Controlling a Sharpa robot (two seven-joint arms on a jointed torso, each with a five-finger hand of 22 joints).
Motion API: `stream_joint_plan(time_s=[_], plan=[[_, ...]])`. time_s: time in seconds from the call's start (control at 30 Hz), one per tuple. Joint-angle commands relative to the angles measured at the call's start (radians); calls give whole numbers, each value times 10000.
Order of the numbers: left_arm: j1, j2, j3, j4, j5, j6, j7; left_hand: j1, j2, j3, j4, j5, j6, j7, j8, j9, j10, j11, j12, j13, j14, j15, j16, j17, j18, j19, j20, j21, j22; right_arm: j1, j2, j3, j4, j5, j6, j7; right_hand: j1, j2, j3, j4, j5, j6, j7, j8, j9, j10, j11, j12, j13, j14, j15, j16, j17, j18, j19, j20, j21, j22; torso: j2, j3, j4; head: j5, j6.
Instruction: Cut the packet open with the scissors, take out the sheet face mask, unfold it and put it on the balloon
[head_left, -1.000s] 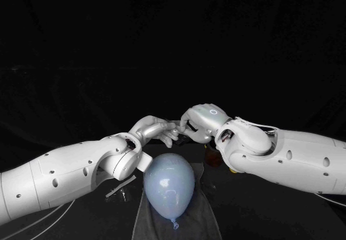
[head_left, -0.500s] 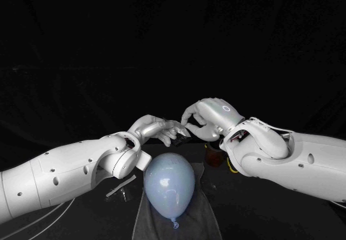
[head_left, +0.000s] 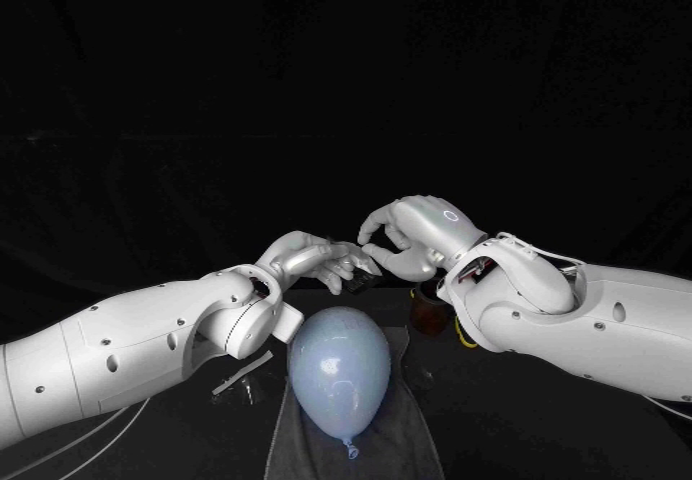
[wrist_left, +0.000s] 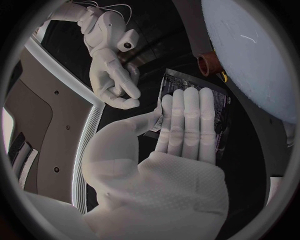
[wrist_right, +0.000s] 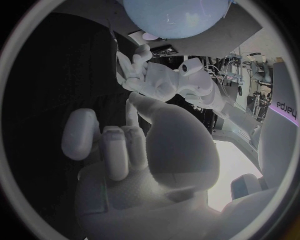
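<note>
My left hand (head_left: 310, 258) holds the dark packet (head_left: 361, 281) above the far end of the pale blue balloon (head_left: 339, 365). In the left wrist view its fingers (wrist_left: 187, 120) lie flat along the packet (wrist_left: 220, 112), with the thumb on the near edge. My right hand (head_left: 411, 240) hovers just right of the packet, fingers loosely curled, with nothing in it. The left wrist view shows the right hand (wrist_left: 112, 75) apart from the packet. A brown (head_left: 427, 312), cup-like container stands on the table under my right wrist. No face mask sheet shows outside the packet.
The balloon lies lengthwise on a grey mat (head_left: 397, 440) with its knot towards me. A thin pale strip (head_left: 240, 372) lies on the table left of the balloon, under my left forearm. Both forearms crowd the space on either side of the balloon.
My right hand, which met the left hand's fingertips at the packet a second ago, has risen a little. The left hand and packet have barely moved.
</note>
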Motion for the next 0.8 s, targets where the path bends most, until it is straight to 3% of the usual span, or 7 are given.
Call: stream_joint_plan(time_s=[0.03, 0.3, 0.37, 0.57, 0.67, 0.8], plan=[[17, 22, 15, 22, 20, 270, 72, -59, 194, 1115, -945, -81, -205, 49, -2, 113, -186, 4, -71, 10, -214, 50, 3, 12, 167, -212, 46, 39, 17, 8, 76, -6, -100, 102, 1056, -50, 65, -84, -50, -5, -38, -130, 48, -140, -82, 974, 98, -70, 2543, 1059, 100, 40, 2635, 24, -70, 33, -126, 477, 11, -4, 6, 11, 13], [17, 185, 18, -275, -274, 615, -52, 291, 269, 737, -728, -196, -684, 223, 164, 572, -921, 226, 87, 77, -1187, 311, 344, 179, 122, -995, 349, 33, 119, 9, 207, -33, -323, -276, 1897, -246, 189, -26, -39, -57, -38, -23, 33, -173, -126, 907, 101, -167, 2463, 1059, 123, 40, 2635, 47, -116, 69, -232, 441, 3, 14, -19, 19, 13], [17, 257, 20, -401, -371, 652, -130, 402, 271, 642, -651, -277, -811, 311, 232, 681, -1470, 384, 164, 113, -1837, 496, 517, 236, 43, -1472, 503, -4, 173, 9, 225, -42, -360, -420, 2014, -283, 211, -17, -39, -70, -38, -2, 28, -174, -131, 896, 99, -184, 2450, 1059, 123, 40, 2635, 49, -117, 71, -231, 444, 3, 17, -24, 22, 1], [19, 380, 25, -616, -634, 763, -381, 667, 329, 551, -483, -389, -1115, 584, 574, 881, -3223, 821, 626, 390, -3735, 1022, 951, 137, -204, -2776, 965, -400, 142, -7, 318, -93, -522, -746, 2180, -335, 265, 7, -39, -100, -38, 58, 13, -172, -142, 897, 89, -180, 2453, 1059, 120, 40, 2635, 53, -120, 74, -236, 448, 16, 29, -32, 16, -10], [19, 394, 26, -632, -730, 838, -464, 696, 330, 616, -408, -388, -1243, 698, 760, 947, -3760, 952, 754, 419, -4299, 1188, 1006, -48, -304, -3235, 1164, -834, -69, -18, 383, -114, -628, -959, 2183, -390, 290, 30, -33, -111, -38, 71, 12, -177, -149, 895, 86, -183, 2451, 1059, 118, 40, 2635, 52, -114, 75, -221, 458, 25, 45, -6, 2, -28], [20, 387, 27, -605, -808, 925, -538, 734, 304, 702, -398, -353, -1358, 772, 1004, 999, -4166, 1030, 986, 440, -4709, 1291, 1158, -310, -272, -3396, 1339, -1183, -272, -25, 470, -125, -757, -1107, 2170, -456, 298, 41, -30, -114, -38, 73, 13, -181, -153, 897, 85, -180, 2454, 1059, 118, 40, 2635, 49, -106, 74, -202, 468, 20, 40, 2, -4, -48]])
